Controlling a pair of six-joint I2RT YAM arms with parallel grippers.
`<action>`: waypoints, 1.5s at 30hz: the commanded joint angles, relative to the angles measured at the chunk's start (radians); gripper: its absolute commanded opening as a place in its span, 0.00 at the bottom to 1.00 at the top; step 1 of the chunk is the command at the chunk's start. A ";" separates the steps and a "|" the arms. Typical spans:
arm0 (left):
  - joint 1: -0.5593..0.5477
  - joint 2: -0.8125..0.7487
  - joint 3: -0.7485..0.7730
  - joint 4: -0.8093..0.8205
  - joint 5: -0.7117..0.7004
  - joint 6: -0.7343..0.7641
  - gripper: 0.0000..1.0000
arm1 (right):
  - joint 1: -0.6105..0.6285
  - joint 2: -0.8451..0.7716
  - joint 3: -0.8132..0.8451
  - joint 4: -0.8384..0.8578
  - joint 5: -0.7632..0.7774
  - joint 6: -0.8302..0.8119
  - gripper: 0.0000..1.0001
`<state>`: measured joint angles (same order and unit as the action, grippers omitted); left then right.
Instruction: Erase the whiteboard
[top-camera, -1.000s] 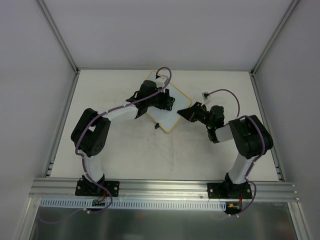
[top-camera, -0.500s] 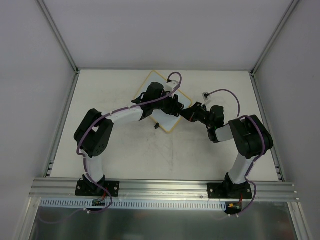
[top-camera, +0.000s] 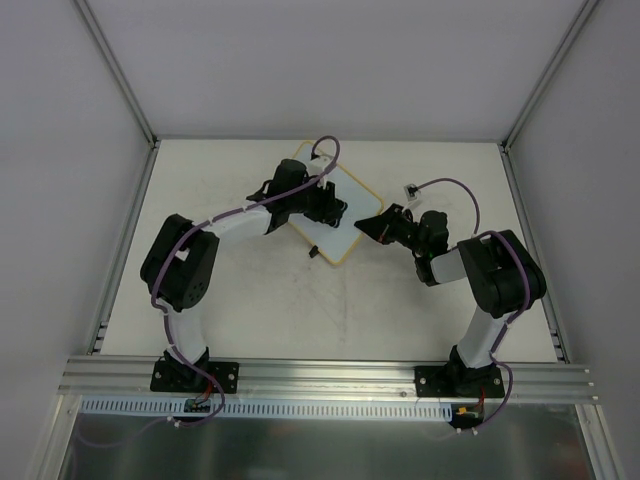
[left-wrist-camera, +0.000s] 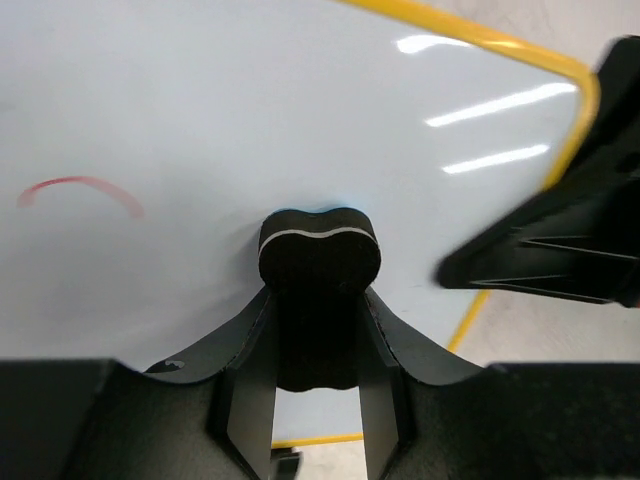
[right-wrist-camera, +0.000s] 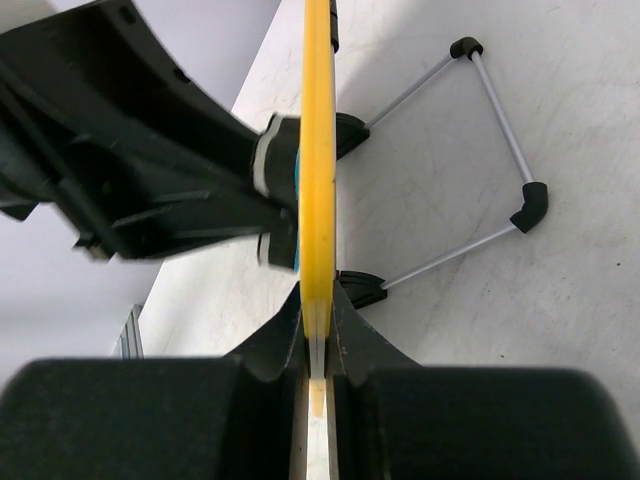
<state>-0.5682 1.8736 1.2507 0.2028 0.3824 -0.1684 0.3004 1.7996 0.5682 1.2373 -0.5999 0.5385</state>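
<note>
Swinging back left, left claw (left-wrist-camera: 320, 330) is gripping black eraser block (left-wrist-camera: 320, 250); right claw (right-wrist-camera: 317, 320), clamping yellow-framed whiteboard (left-wrist-camera: 250, 110), risks slipping under pressure.

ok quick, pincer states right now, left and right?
Left pincer: closed on the black eraser, which is held against the whiteboard.
Right pincer: closed on the whiteboard's yellow edge.

Lab enclosure — white walls (top-camera: 320, 70), aluminium rail (top-camera: 330, 372)
</note>
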 joint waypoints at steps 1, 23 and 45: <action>0.102 0.024 -0.036 -0.071 -0.114 -0.003 0.00 | 0.037 -0.046 0.038 0.295 -0.116 -0.003 0.00; 0.018 0.039 -0.036 -0.069 -0.077 -0.046 0.00 | 0.037 -0.036 0.041 0.294 -0.118 -0.005 0.00; 0.002 0.050 0.122 -0.129 -0.079 0.063 0.00 | 0.037 -0.034 0.044 0.294 -0.121 0.003 0.00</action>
<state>-0.5121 1.8877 1.3094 0.0711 0.1852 -0.1360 0.2996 1.7996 0.5728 1.2522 -0.6147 0.5434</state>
